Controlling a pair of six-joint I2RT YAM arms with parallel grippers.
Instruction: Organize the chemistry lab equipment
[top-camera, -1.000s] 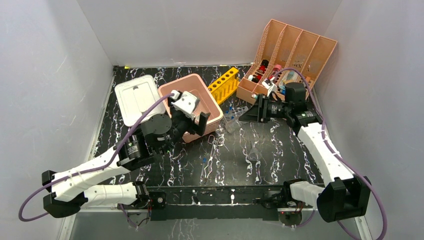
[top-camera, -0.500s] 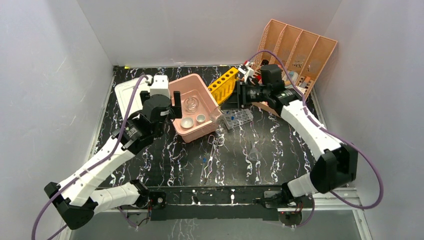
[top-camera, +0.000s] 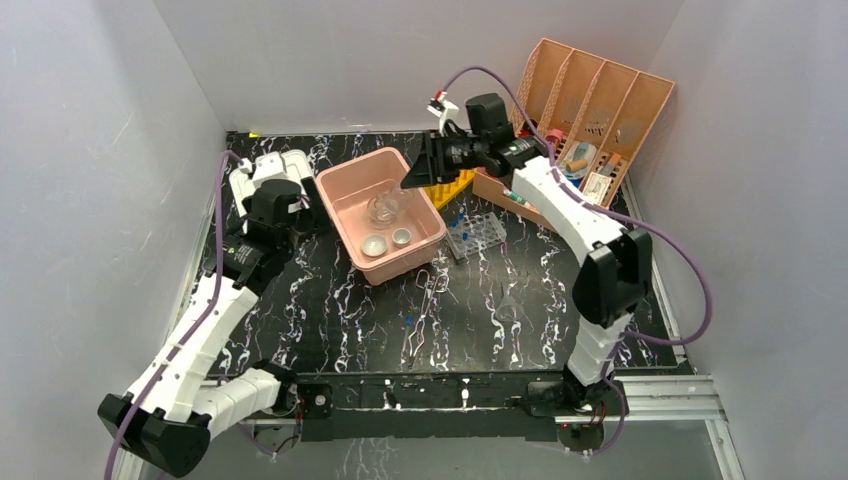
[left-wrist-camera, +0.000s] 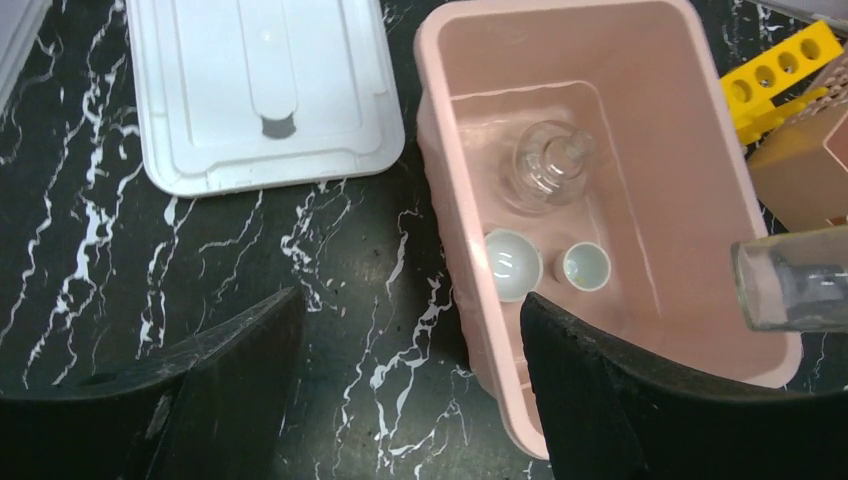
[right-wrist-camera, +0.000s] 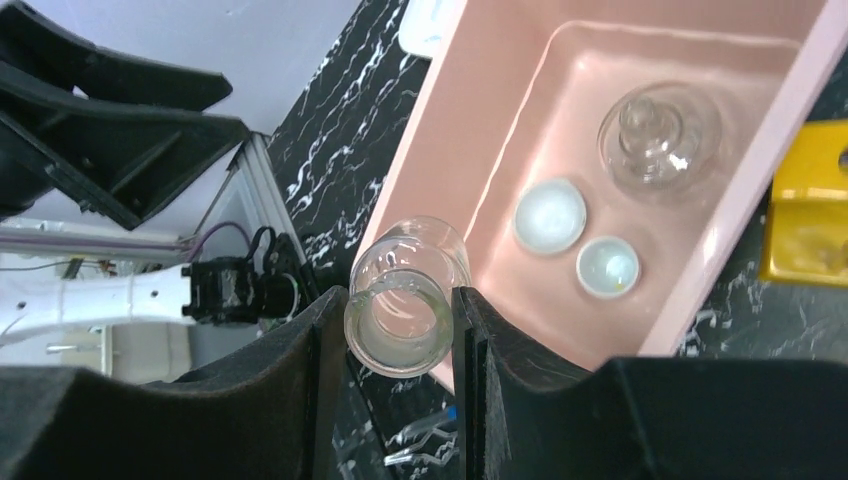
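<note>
Right side first: my right gripper (right-wrist-camera: 400, 330) is clamped on a small clear glass beaker (right-wrist-camera: 405, 295). The foam pads squeeze it from both sides, and it lies on its side with the open mouth facing my wrist camera. I'm holding it up in the air over the rim of the pink tub (top-camera: 340, 205), at the corner nearest the yellow rack (top-camera: 452, 186).

My left gripper (left-wrist-camera: 410, 305) is spread wide with nothing between the fingers (left-wrist-camera: 230, 385). It hangs above the black marble table (top-camera: 520, 290), over the strip between the white lid (left-wrist-camera: 265, 90) and the tub's wall.

Inside the tub there's a round glass flask (left-wrist-camera: 548, 165) standing on the bottom with its neck up. There are also 2 little white dishes (left-wrist-camera: 513, 265) sitting side by side, just beside the flask, the bigger one closer to the tub wall.

The wire tongs (top-camera: 424, 305) lie flat on the table in front of the tub, apart from it and from both my arms.

The peach file organizer (top-camera: 590, 110) leans at the back right with some small stuff in its slots. I can't tell what most of it is from up here.
</note>
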